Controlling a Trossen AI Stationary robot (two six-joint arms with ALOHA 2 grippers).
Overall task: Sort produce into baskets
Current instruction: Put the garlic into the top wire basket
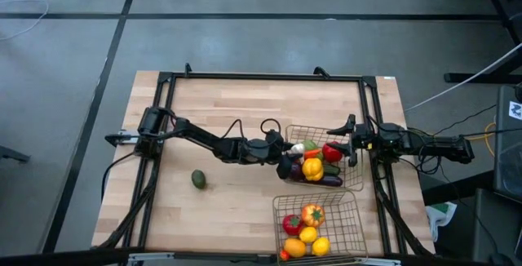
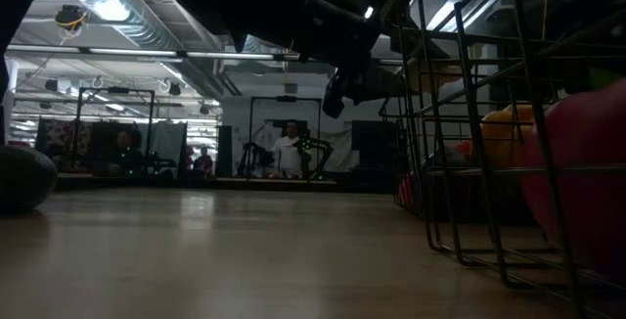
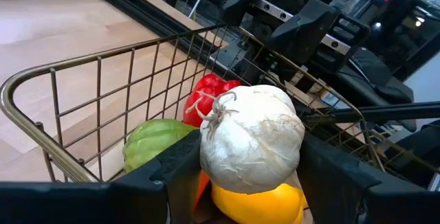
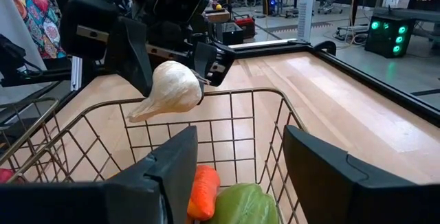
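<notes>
- We have the left gripper (image 1: pixel 287 146) clamped on the white garlic (image 3: pixel 251 137), hanging above the 9 o'clock rim of the far basket (image 1: pixel 352 181), not yet released.
- Right gripper (image 1: pixel 349 146) waits over that basket's 3 o'clock side, jaws parted, nothing in them.
- Garlic looks like a light, rigid toy with a bumpy skin; we'd judge a hold across its widest bulge safest, since the tapered neck could slip out.
- Far basket already holds a red pepper (image 3: pixel 206 95), a yellow piece and a green one; near basket (image 1: pixel 352 217) at 5 o'clock holds tomatoes and lemons.
- One avocado (image 1: pixel 198 179) lies loose at 8 o'clock on the table (image 1: pixel 220 95).
- Tabletop is pale wood planks in a black frame; grey workshop floor around, people far off behind.
</notes>
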